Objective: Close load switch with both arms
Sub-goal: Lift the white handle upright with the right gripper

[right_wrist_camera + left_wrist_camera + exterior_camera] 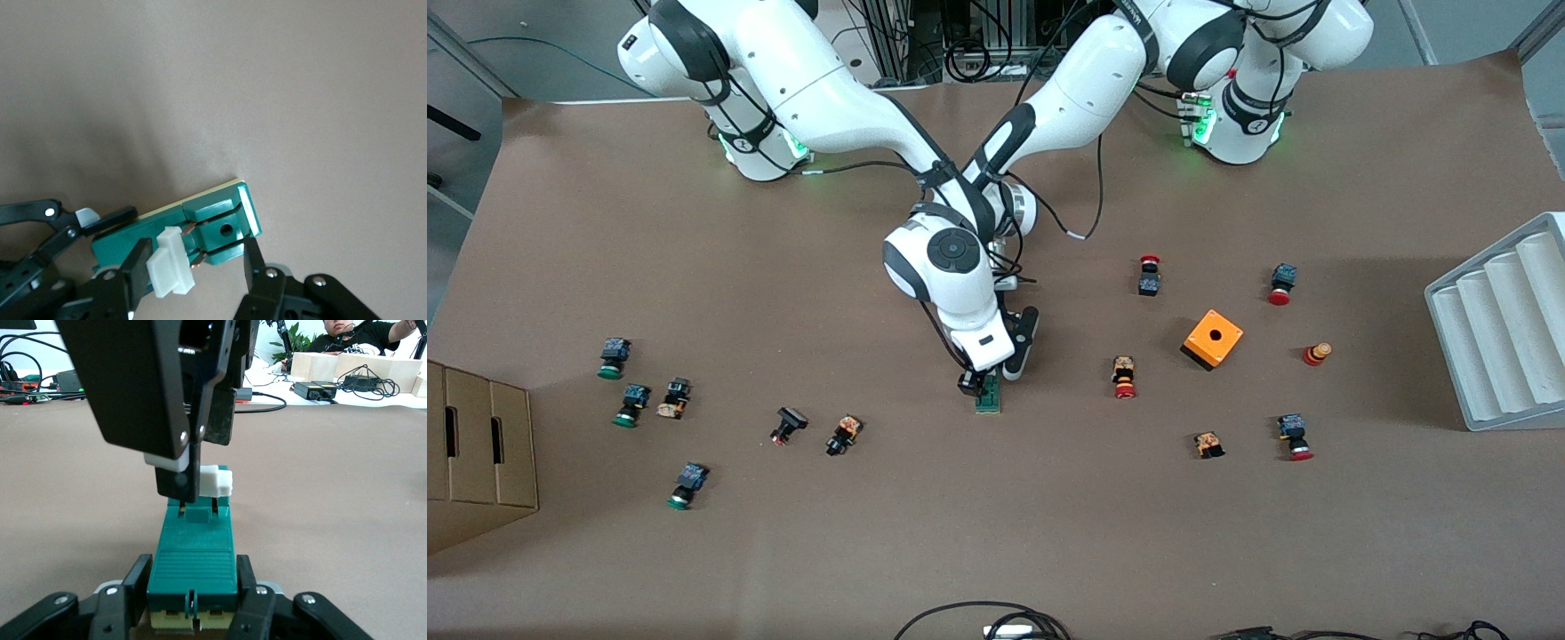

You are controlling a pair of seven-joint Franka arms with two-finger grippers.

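Note:
The load switch [988, 397], a narrow dark-green block, lies mid-table under both arms' hands. My left gripper [193, 583] is shut on one end of the switch [195, 550], a finger on each long side. In the front view the left gripper [1014, 366] is mostly hidden by the right hand. My right gripper [195, 257] straddles the switch's [213, 227] other end. One finger presses the raised white tab [170, 263] and the other sits at the block's end corner. From the left wrist, the right gripper [193, 460] stands against the tab [217, 482].
An orange box [1212, 339] and red-capped push buttons [1149, 274] lie toward the left arm's end. Green-capped buttons [614, 357] and a cardboard box [471, 453] lie toward the right arm's end. A white ridged tray [1503, 329] stands at the table edge.

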